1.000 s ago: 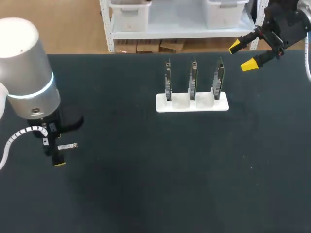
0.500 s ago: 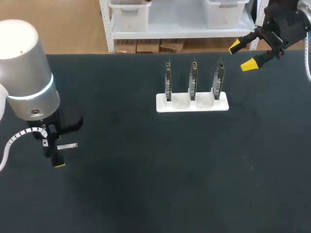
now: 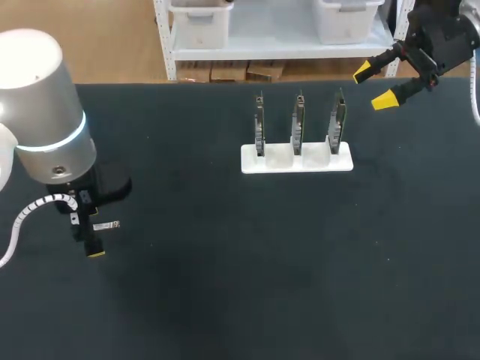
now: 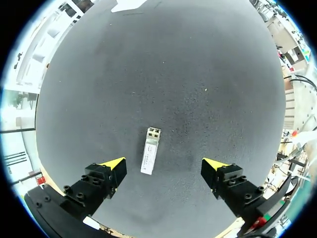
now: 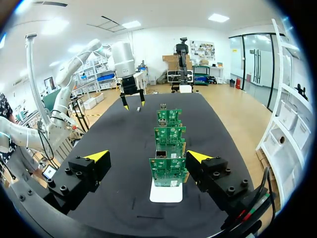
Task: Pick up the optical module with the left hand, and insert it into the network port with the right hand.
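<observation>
We have the optical module lying flat on the dark table, out on our left side, a slim silver piece with its label facing up. The left gripper is right over it, claw spread wide. The module sits between the two yellow tips, closer to one finger than the other, and neither touches it. From the head view, the module pokes out just beside the left arm's wrist, with one yellow tip showing next to it.

Across the table, well apart from all that, stands the white holder with three circuit boards upright in a row. In the right wrist view the nearest board carries a metal network port near its top edge.

The right gripper hangs at the far right corner, beside the holder. Its claw is wide open and grasps nothing, with the boards lined up ahead of its fingers.
</observation>
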Robot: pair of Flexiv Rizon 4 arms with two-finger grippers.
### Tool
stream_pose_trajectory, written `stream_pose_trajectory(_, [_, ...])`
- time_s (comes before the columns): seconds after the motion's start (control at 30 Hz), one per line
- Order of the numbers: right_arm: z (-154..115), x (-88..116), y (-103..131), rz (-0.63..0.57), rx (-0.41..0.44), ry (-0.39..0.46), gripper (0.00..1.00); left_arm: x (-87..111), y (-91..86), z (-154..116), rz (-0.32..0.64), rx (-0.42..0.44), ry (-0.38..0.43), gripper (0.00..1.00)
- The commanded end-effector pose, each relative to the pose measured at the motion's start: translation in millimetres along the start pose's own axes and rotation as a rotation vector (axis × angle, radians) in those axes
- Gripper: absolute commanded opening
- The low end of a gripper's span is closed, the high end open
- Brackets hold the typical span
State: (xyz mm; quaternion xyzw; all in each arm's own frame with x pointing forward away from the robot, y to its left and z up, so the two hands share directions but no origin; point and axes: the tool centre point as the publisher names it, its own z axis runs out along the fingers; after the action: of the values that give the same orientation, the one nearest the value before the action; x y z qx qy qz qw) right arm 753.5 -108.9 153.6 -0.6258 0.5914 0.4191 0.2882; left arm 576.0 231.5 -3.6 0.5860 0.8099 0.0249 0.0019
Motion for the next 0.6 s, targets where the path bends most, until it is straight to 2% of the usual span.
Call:
stream_pose_trajectory(0.03, [0.5, 0.4, 2.4, -0.002, 0.006, -0.001, 1.00, -1.8, 3.9, 1.2, 0.001, 0.011, 0.006, 1.00])
stream_pose_trajectory(0.6, [0.5, 0.4, 2.4, -0.002, 0.006, -0.001, 1.00, -1.0, 2.1, 6.4, -0.005, 0.038, 0.013, 1.00])
